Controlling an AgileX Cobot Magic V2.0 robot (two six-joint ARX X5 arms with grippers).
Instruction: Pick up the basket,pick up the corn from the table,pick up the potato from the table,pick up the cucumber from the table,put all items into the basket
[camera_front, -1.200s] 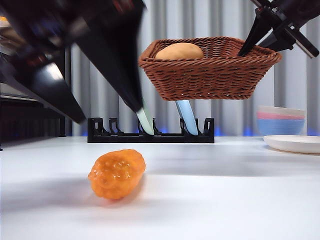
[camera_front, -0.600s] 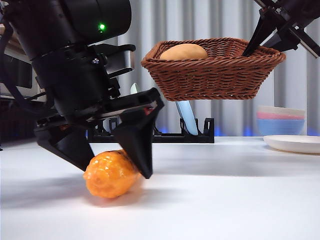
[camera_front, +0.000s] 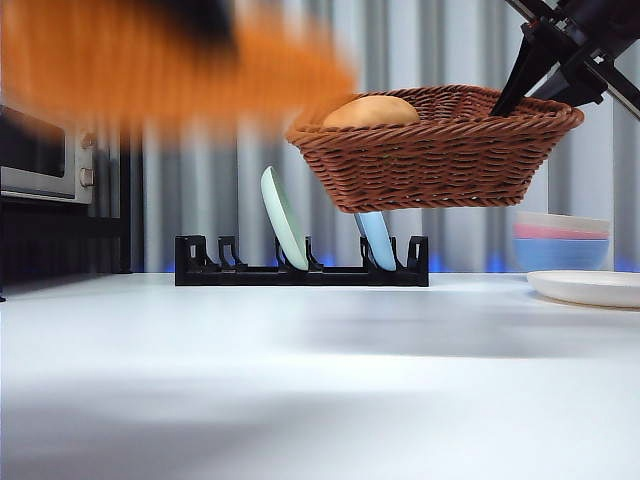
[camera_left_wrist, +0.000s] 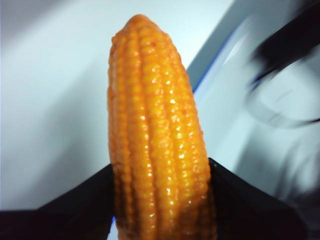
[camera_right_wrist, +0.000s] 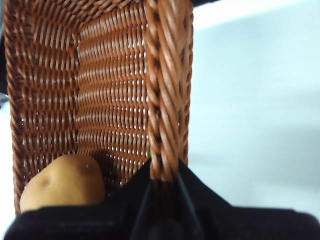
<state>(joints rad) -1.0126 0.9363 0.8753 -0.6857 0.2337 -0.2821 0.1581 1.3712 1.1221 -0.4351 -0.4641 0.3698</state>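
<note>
The brown wicker basket (camera_front: 435, 145) hangs in the air at the upper right, and my right gripper (camera_front: 545, 70) is shut on its braided rim (camera_right_wrist: 165, 100). The tan potato (camera_front: 372, 110) lies inside the basket (camera_right_wrist: 100, 90), showing as a potato (camera_right_wrist: 62, 185) near the wall. My left gripper (camera_left_wrist: 160, 200) is shut on the orange-yellow corn (camera_left_wrist: 155, 135), which is lifted high off the table. In the front view the corn (camera_front: 150, 60) is an orange blur at the upper left, beside the basket. The cucumber is out of view.
A black dish rack (camera_front: 300, 265) with a pale green plate (camera_front: 283, 218) and a blue plate (camera_front: 378, 240) stands at the back. Stacked bowls (camera_front: 562, 240) and a white plate (camera_front: 588, 287) sit at the right. A microwave (camera_front: 45, 155) is at the left.
My left gripper closed on the corn on the table and lifted it fast to the upper left. The basket dipped slightly in the right gripper.
</note>
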